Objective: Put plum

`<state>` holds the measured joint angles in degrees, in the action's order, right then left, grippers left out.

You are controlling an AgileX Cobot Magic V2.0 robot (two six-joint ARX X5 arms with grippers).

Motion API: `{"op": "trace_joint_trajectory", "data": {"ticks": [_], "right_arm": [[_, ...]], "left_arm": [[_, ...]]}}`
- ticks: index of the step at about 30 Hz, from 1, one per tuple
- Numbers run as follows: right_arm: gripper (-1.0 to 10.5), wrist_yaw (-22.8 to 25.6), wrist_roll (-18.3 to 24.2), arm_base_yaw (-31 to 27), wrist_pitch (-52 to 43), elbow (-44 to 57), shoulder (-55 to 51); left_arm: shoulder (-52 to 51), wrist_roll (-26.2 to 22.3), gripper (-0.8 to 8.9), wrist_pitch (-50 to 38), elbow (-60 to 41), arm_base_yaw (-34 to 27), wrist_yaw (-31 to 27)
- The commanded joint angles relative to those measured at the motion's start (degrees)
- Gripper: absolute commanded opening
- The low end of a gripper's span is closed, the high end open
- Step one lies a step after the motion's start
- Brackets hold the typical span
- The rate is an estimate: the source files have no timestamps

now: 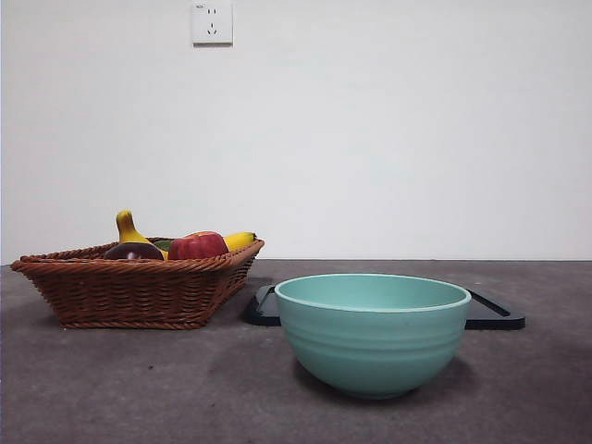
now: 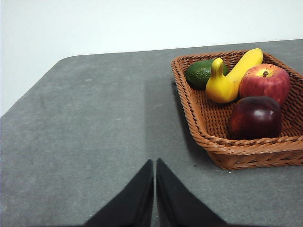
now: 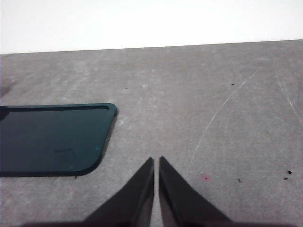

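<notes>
left hand [image 2: 155, 165] closed, plum [image 2: 255, 117] in basket [image 2: 199, 118]

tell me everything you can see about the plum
The plum is a small round fruit, dark purple-maroon and glossy, with soft highlights on its skin. It looks smooth and whole. It sits inside the wicker basket, near one side wall, pressed against the red apple beside it, with the banana just beyond. In the front view only its top shows above the basket rim. Neither gripper touches it; the left gripper hangs over bare table, short of the basket.
</notes>
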<state>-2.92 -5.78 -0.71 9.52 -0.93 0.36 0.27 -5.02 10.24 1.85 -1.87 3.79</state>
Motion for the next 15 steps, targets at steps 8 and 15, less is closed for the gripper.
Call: {"op": "trace_joint_trajectory", "data": {"ticks": [8, 15], "right_arm": [[0.1, 0.0, 0.1, 0.1, -0.5, 0.3, -0.2], [0.1, 0.0, 0.1, 0.1, -0.5, 0.3, -0.2]], "left_arm": [[-0.1, 0.4, 0.08, 0.5, -1.2, -0.2, 0.0], [-0.1, 0.4, 0.08, 0.5, -1.2, -0.2, 0.0]]}}
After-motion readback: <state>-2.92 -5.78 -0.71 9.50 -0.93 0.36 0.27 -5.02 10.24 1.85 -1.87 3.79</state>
